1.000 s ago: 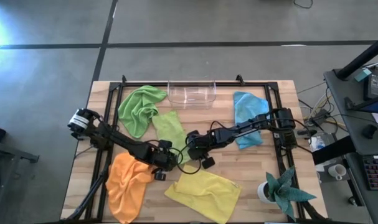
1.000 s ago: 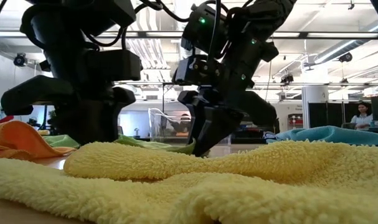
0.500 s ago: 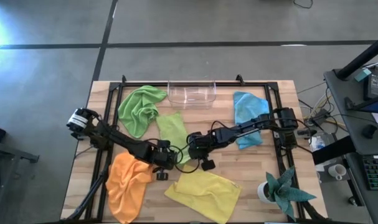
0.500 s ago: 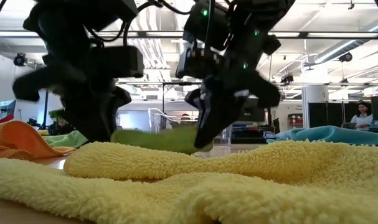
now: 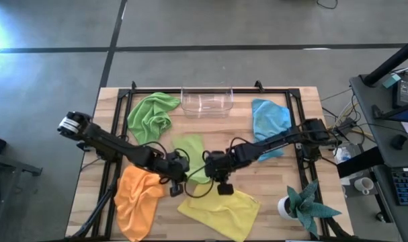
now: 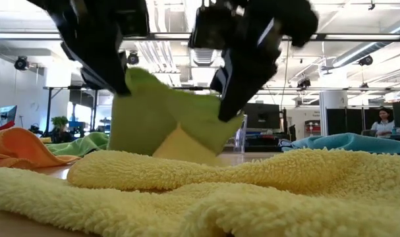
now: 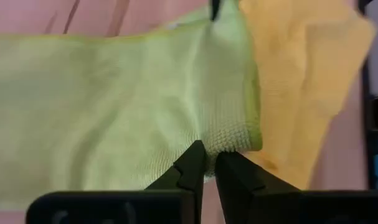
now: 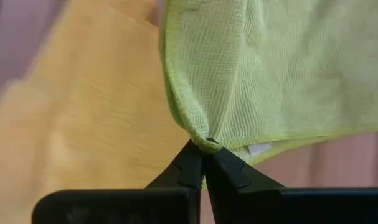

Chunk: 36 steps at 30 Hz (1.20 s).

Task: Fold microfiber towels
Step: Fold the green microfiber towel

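A lime green towel (image 5: 192, 156) is at the table's middle, its near edge raised between my two grippers and its far part (image 5: 188, 142) resting on the wood. My left gripper (image 5: 176, 177) is shut on the near left corner and my right gripper (image 5: 218, 173) on the near right corner. The low view shows the towel (image 6: 167, 118) hanging as a sheet behind the yellow towel (image 6: 206, 184). A second lime green towel (image 5: 150, 117), an orange towel (image 5: 140, 198), the yellow towel (image 5: 220, 208) and a light blue towel (image 5: 269, 124) lie around it. My left gripper pinches the lime green towel's hemmed corner (image 7: 233, 140) between its two fingers, slanting down from the table's left. The corner is lifted clear and the cloth spreads away from the fingers. My right gripper pinches the other near corner (image 8: 204, 140) between its two fingers, where the hem bunches into a small fold. It slants down from the table's right. The corner is lifted and the cloth hangs away from it.
A clear plastic container (image 5: 207, 101) stands at the far edge. A teal spiky plant in a white pot (image 5: 303, 205) sits at the near right corner. A black frame (image 5: 294, 121) runs along the table's sides. A person (image 6: 384, 122) sits far off in the room.
Both grippers have taken hold of the lime green towel's near corners and risen with them, rolling their wrists. The towel's near edge, flat on the table a second ago, is now lifted into a hanging sheet; its far part has stayed on the table.
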### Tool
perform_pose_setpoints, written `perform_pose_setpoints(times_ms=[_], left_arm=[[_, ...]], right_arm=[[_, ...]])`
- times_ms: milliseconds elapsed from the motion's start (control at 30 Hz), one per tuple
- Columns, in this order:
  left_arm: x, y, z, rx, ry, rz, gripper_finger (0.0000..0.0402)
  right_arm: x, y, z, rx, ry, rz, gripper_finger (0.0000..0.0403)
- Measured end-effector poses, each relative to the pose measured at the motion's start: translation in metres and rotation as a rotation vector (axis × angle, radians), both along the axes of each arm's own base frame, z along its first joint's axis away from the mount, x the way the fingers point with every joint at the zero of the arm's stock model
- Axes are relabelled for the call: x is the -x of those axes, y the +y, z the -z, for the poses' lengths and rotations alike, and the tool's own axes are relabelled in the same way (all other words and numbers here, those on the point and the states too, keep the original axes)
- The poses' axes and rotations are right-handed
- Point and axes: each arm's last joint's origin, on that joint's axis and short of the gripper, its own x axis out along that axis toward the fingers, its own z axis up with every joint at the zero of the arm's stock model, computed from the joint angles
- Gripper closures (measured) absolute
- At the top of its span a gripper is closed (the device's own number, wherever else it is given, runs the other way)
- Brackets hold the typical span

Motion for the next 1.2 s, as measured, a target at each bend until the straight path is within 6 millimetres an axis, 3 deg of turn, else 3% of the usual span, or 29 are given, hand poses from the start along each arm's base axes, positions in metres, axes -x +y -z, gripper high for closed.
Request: perform_pose_setpoints(times_ms=[200,367,533,900,1200], left_arm=[[0.017,-0.010,-0.013,0.087,0.017,-0.013,0.0382],[0.023,-0.013,-0.012,0.027,0.021,-0.037,0.0382],[0.025,-0.004,-0.006,-0.077,0.047,-0.120,0.0382],[0.029,0.024,0.004,-0.164,0.157,-0.339,0.0382],[0.028,0.047,0.012,-0.208,0.176,-0.439,0.0382]], right_arm=[[-0.004,0.022,-0.019,-0.078,-0.016,0.127,0.0394],[-0.010,0.021,-0.032,-0.032,-0.076,0.229,0.0394],[-0.017,0.000,-0.032,0.044,-0.110,0.339,0.0394],[-0.035,-0.054,0.005,0.128,-0.037,0.458,0.0394],[-0.043,-0.095,0.000,0.161,-0.101,0.476,0.0394]])
